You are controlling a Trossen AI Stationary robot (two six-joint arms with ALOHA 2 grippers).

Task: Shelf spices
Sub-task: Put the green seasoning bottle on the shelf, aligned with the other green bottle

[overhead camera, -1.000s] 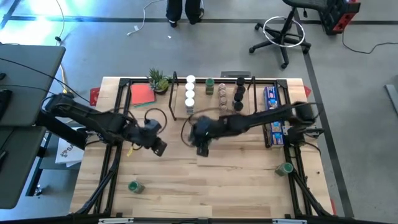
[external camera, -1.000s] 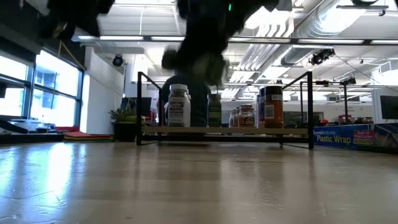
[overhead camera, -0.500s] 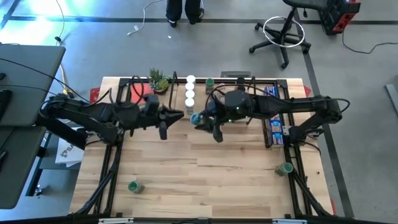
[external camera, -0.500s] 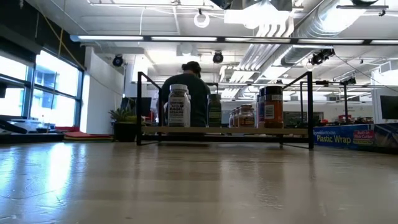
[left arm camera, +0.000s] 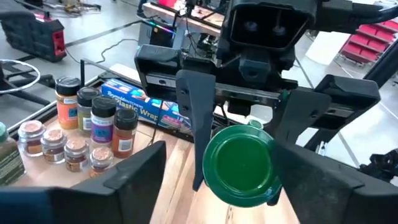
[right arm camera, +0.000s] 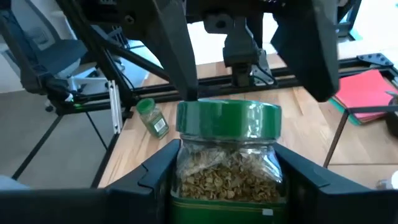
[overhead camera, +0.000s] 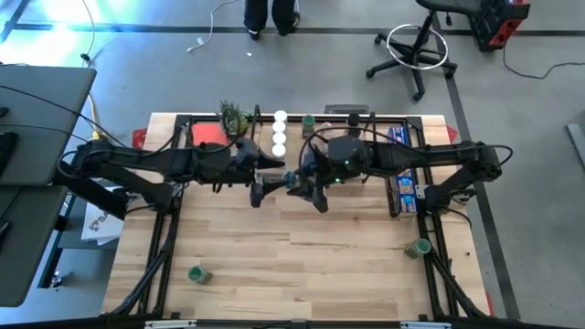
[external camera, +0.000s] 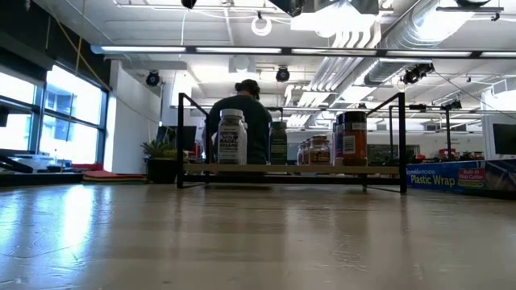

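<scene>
Green-lidded jar (right arm camera: 227, 157) clamped between right fingers (right arm camera: 163, 167), amid wide-spread left fingers (left arm camera: 138, 172).

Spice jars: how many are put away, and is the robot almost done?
Many jars already stand on the shelf. The right claw holds a green-lidded jar in the air, facing the open left claw. Two more jars, one front-left and one front-right, lie on the table. So it looks nearly done.
</scene>
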